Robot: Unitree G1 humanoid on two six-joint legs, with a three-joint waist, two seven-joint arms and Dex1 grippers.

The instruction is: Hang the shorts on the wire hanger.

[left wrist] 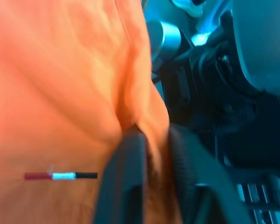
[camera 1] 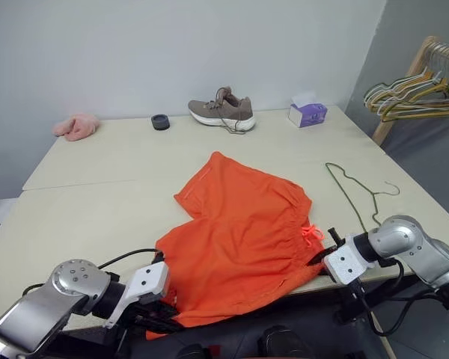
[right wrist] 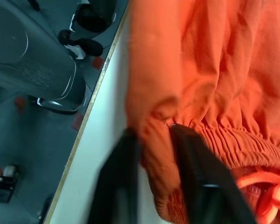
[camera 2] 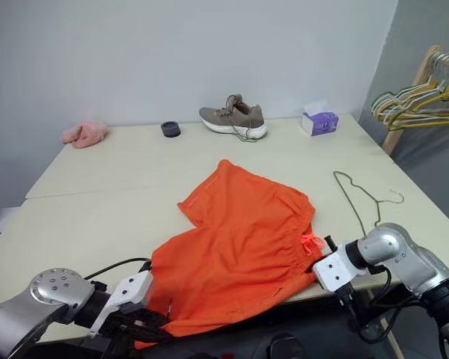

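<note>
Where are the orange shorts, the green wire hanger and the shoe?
shorts (camera 1: 243, 232): left eye view, middle of the fabric.
wire hanger (camera 1: 349, 196): left eye view, its long straight side.
shoe (camera 1: 223, 110): left eye view, its brown side.

Bright orange shorts (camera 1: 243, 235) with neon pink drawstring (camera 1: 311, 232), olive-green wire hanger (camera 1: 353, 191), cream table (camera 1: 97, 194), pink cloth (camera 1: 76, 126)

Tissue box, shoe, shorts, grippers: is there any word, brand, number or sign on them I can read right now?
None can be read.
Tissue box: purple with pale marks on its side, too small to read.
Shoe: no legible brand.
Shorts: no print; a small red, white and black striped tag carries no letters.
Left gripper and right gripper: no markings visible.
</note>
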